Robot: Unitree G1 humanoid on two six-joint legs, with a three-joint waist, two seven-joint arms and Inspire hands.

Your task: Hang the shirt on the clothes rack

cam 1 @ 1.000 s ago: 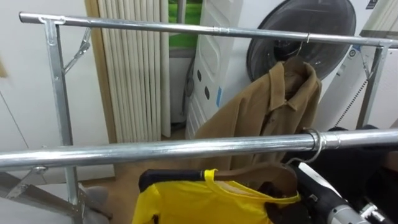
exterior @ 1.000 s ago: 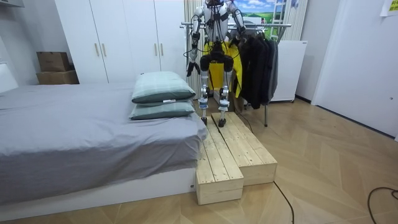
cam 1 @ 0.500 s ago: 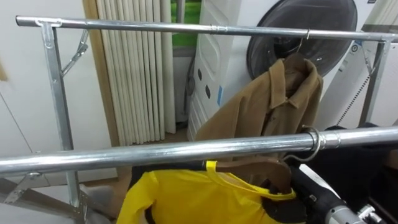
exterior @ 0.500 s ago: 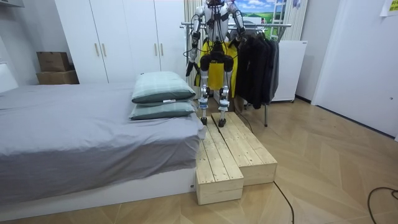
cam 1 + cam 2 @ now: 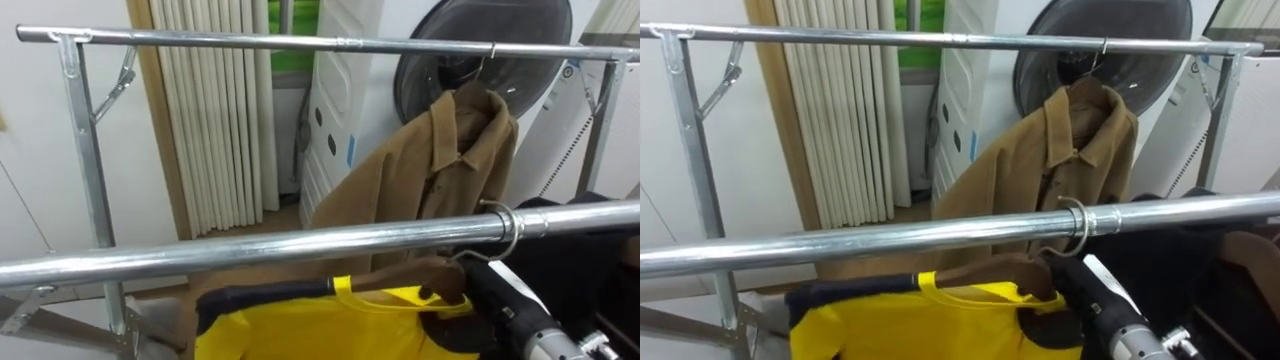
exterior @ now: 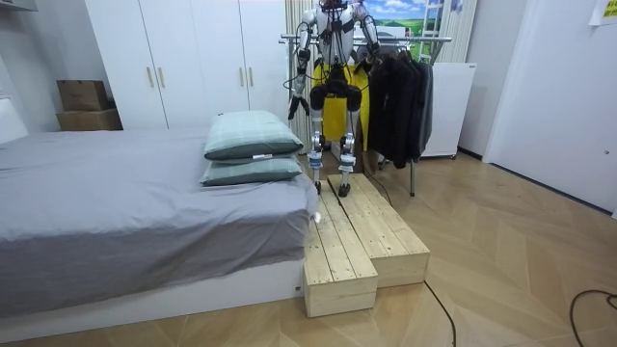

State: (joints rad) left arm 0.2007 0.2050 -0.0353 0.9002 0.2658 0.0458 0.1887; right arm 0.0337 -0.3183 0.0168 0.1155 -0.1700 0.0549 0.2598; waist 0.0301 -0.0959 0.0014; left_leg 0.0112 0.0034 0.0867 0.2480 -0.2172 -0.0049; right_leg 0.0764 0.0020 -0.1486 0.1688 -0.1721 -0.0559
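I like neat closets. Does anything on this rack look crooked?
Yes. The brown jacket on the far rail hangs lopsided: one side sags far down toward the left, and its collar is bunched at the top.

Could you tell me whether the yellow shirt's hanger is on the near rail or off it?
On: its curved metal hook loops over the near silver steel rail, and the yellow shirt hangs below.

White wardrobes (image 6: 174, 58), grey bed (image 6: 116, 212), wooden floor (image 6: 501, 251)
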